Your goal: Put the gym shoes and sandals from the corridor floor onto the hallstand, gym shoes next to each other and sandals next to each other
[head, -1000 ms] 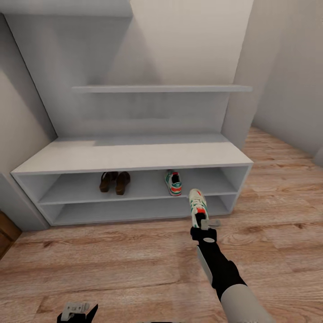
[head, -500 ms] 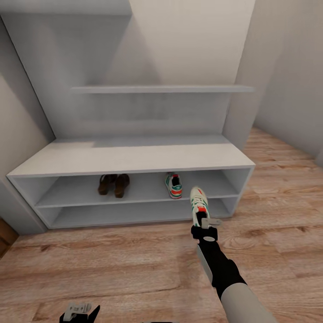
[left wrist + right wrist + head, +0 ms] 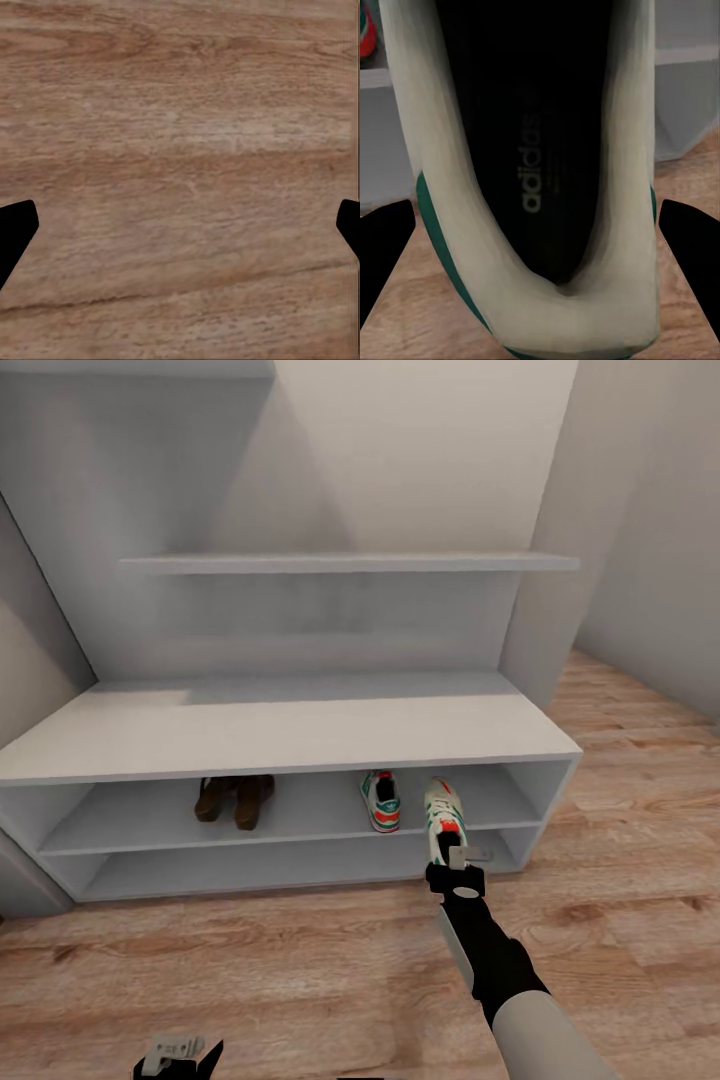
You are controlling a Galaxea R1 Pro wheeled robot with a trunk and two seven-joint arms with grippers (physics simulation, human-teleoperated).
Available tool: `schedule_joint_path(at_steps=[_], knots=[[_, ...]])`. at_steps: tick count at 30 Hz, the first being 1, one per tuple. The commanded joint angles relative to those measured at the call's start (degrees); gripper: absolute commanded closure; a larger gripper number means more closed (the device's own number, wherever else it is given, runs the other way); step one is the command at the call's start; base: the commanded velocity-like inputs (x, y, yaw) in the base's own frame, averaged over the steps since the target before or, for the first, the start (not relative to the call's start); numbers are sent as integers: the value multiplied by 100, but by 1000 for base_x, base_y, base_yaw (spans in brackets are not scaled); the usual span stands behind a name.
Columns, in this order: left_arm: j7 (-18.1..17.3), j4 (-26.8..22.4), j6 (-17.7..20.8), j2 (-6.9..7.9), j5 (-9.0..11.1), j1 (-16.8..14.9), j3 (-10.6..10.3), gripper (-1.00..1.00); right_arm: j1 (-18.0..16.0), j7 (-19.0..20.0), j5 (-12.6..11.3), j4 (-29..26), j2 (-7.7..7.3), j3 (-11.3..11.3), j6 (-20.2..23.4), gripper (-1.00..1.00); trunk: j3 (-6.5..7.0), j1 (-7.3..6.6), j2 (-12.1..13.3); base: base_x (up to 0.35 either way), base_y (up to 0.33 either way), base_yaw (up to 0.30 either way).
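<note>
From the head view, the right gripper [image 3: 455,868] is clamped on the heel of the second gym shoe [image 3: 443,822], toe ahead at the hallstand [image 3: 300,725] upper shelf; beyond it sit its mate [image 3: 381,801] and both sandals [image 3: 235,800], so one placement remains. The left wrist view shows the left gripper [image 3: 180,225] spread apart over the corridor floor [image 3: 180,112]. The right wrist view looks into the held shoe.

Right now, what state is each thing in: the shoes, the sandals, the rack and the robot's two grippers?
Held gym shoe: clamped at the heel by the right gripper, toe pointing into the upper shelf row.
Other gym shoe: resting on the upper shelf.
Two sandals: side by side on the same shelf.
Hallstand: lower shelf row empty.
Left gripper: open, over bare corridor floor.
</note>
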Motion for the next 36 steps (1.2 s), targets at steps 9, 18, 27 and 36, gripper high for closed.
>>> schedule_joint_path(at_steps=[9,18,27,36], knots=[[-26,1,-30,6,-59,-5,49,-100,-2,-22,30,-12,-2,14,51,100,-5,2,-2,109,-60,0],[-24,1,-24,3,-58,-5,49,-100,-2,-14,18,-14,4,13,51,100,-6,2,-2,196,-1,1],[-24,1,-25,3,-58,-5,49,-100,-2,-16,18,-23,7,9,51,100,-48,2,-2,17,0,94],[-24,1,-27,3,-58,-5,49,-100,-2,-18,18,-32,7,7,51,100,-54,2,-2,157,0,14]])
